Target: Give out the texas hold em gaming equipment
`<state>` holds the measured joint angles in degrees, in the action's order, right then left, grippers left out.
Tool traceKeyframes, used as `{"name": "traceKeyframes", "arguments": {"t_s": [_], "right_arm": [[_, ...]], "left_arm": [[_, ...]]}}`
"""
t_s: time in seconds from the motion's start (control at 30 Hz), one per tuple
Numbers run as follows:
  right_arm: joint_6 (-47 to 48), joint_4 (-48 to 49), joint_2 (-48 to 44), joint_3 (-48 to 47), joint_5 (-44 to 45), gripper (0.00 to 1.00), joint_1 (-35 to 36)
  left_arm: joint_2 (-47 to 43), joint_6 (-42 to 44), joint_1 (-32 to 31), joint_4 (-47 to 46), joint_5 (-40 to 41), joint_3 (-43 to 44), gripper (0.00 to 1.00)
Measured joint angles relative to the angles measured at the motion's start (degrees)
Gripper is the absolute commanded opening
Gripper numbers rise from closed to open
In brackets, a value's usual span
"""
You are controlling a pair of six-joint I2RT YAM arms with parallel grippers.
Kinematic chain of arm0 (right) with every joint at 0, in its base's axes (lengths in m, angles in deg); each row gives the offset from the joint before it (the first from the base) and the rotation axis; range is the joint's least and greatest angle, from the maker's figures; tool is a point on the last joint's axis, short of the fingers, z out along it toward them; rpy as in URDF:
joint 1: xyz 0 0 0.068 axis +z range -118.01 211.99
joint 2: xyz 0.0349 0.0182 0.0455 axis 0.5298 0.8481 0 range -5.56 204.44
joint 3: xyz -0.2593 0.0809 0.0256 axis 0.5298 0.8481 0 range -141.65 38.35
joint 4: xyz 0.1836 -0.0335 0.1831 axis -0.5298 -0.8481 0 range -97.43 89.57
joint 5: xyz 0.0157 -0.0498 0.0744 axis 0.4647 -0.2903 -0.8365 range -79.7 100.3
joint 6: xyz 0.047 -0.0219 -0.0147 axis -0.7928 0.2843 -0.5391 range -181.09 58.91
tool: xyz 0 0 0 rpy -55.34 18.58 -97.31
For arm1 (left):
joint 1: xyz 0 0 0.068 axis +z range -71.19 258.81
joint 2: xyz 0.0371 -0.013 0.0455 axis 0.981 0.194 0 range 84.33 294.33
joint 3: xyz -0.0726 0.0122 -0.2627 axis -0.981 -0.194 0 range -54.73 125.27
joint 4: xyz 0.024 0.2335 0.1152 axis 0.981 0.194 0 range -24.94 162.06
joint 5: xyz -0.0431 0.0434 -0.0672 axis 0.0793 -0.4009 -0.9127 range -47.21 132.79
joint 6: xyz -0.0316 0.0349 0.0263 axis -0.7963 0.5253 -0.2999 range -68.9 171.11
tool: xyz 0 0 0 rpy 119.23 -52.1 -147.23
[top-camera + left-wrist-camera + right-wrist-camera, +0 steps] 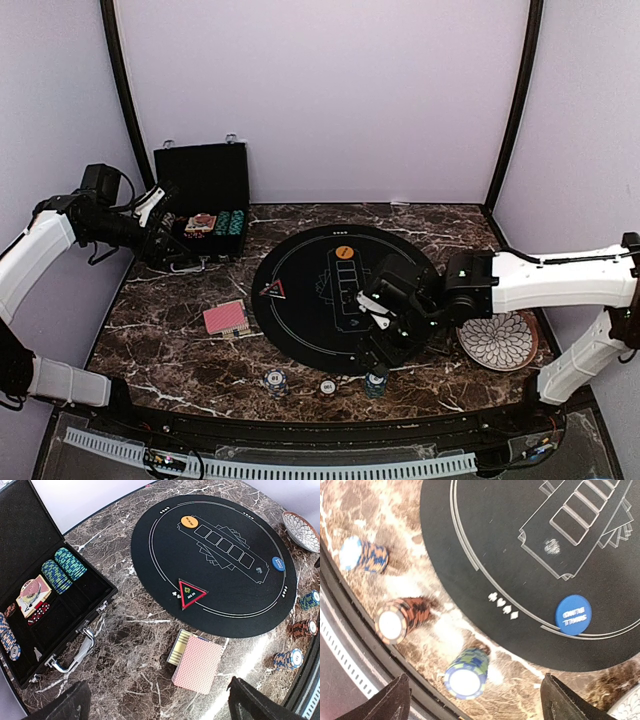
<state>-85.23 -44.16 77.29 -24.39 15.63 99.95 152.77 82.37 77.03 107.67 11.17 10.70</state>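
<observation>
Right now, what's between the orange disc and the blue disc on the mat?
Only the mat's printed row of card boxes runs between the orange disc and the blue disc; nothing sits on it. The left wrist view shows it.

Table (135,640): dark brown marble, white veins.
Round mat (165,555): black, thin white line print.
Orange disc button (189,521); blue disc button (573,615), white lettering.
Triangle marker (191,593): red edge, black face, green mark.
Playing cards (198,664): red-pink lattice backs.
Near chip stacks, striped edges: blue stack (365,556), red stack (405,617), teal stack (470,670).
Case (203,178): black.
Plate (498,340): white, dark petal pattern.
</observation>
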Motion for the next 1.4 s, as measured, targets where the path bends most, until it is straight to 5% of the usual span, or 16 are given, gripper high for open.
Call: {"name": "traceKeyframes", "arguments": {"t_s": [0.53,1.4], "right_arm": [[-1.3,0.7,4.4,4.0,-0.9,0.86,3.8],[-1.5,4.7,8.0,5.1,-1.0,0.56,3.8]], "left_arm": [[0.0,0.0,0.0,1.0,-0.6,1.2,0.99],[0.0,0.0,0.0,1.0,-0.7,1.2,0.99]]}}
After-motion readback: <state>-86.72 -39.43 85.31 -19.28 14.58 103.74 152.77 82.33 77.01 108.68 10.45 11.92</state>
